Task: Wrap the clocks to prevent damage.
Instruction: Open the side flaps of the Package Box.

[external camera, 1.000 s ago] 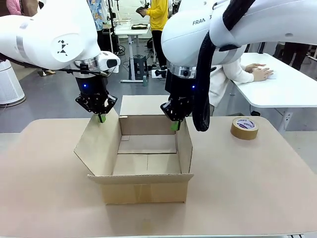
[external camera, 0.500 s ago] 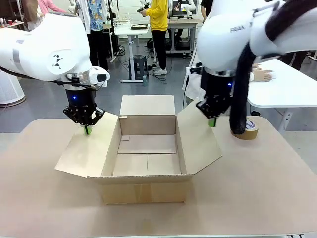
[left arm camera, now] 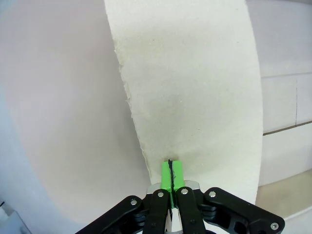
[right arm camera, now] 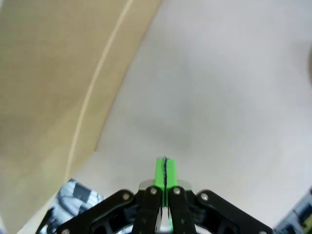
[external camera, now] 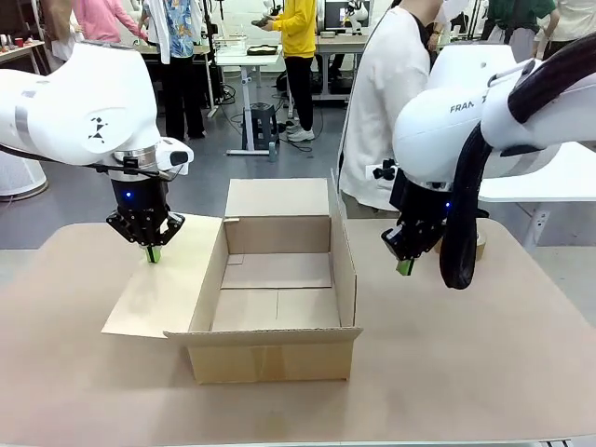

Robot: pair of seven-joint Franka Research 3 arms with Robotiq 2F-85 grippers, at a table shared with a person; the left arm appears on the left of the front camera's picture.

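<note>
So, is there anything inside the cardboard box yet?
No, the front view looks down into the open box, and its floor is bare cardboard.

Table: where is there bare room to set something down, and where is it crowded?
Bare: the table right of the box, in front of the right claw; also the near left corner beside the open flap. Crowded: around the left claw at that flap.

Grey floor (external camera: 74, 200) behind the tan table (external camera: 484, 372), with white desks (external camera: 244, 56) and a black stool (external camera: 262, 114).
</note>
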